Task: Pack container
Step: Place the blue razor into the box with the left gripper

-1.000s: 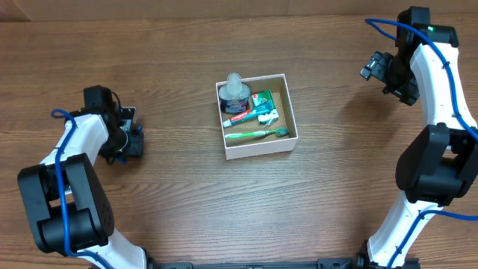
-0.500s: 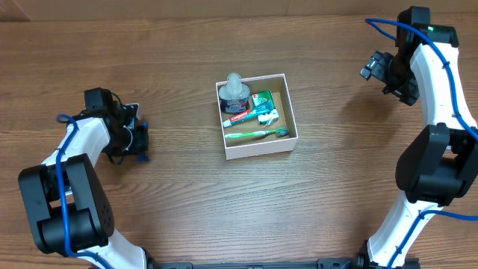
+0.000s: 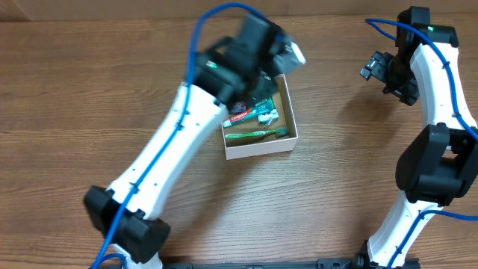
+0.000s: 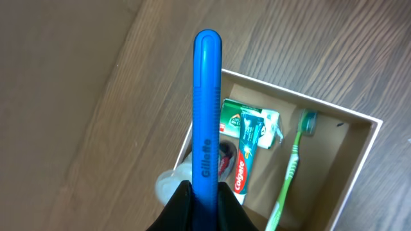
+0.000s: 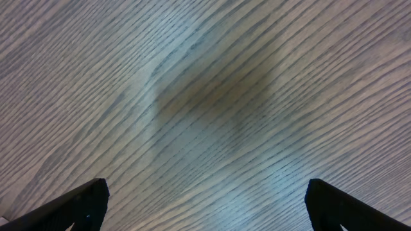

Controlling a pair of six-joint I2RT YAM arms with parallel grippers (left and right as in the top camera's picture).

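The container point(image 3: 258, 147), a white-walled box with a brown inside, sits mid-table and also shows in the left wrist view point(image 4: 302, 96). It holds a Colgate toothpaste tube point(image 4: 244, 160), a green toothbrush point(image 4: 289, 173), a green packet point(image 4: 234, 119) and a clear bottle point(image 4: 172, 186). My left gripper point(image 4: 204, 192) is shut on a blue Gillette razor point(image 4: 207, 115), held above the container's back-left part. In the overhead view the left gripper point(image 3: 254, 86) covers that corner and hides the razor. My right gripper point(image 3: 373, 69) is open and empty, far right of the container.
The right wrist view shows only wood-grain table between the open right fingers point(image 5: 205, 205). My left arm point(image 3: 187, 127) stretches diagonally across the table from front left to the container.
My left arm has swung from the table's far left to above the container, carrying the blue razor. The right arm has not moved.
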